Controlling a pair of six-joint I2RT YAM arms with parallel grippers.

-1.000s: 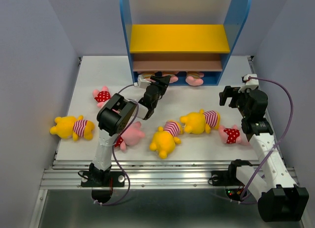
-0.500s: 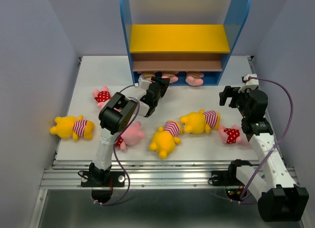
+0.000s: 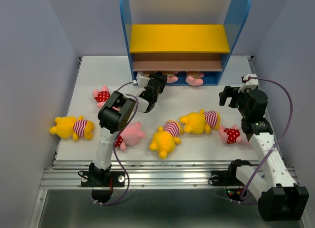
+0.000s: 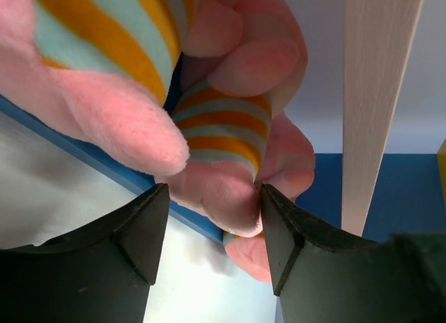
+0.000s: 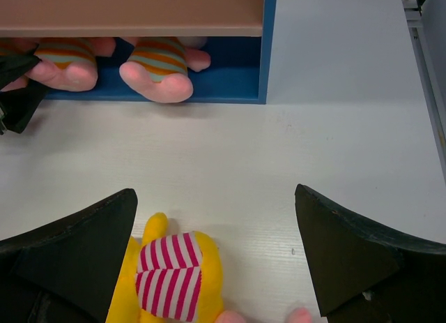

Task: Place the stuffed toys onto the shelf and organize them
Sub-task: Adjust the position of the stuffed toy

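White table (image 3: 88, 80), matte, boxed in by plain pale lilac-grey walls: left wall (image 3: 29, 65) at 9 o'clock, back wall (image 3: 88, 21) at 12, right wall (image 3: 290, 41) at 3. Ribbed metal rail (image 3: 167, 176) along the 6 o'clock edge. Light even, shadows soft.

The pig (image 4: 223, 128) between the left pincer's (image 4: 214, 192) fingers is cut off at the top edge, and the bear (image 5: 174, 281) below the right pincer (image 5: 214, 192) at the bottom edge.
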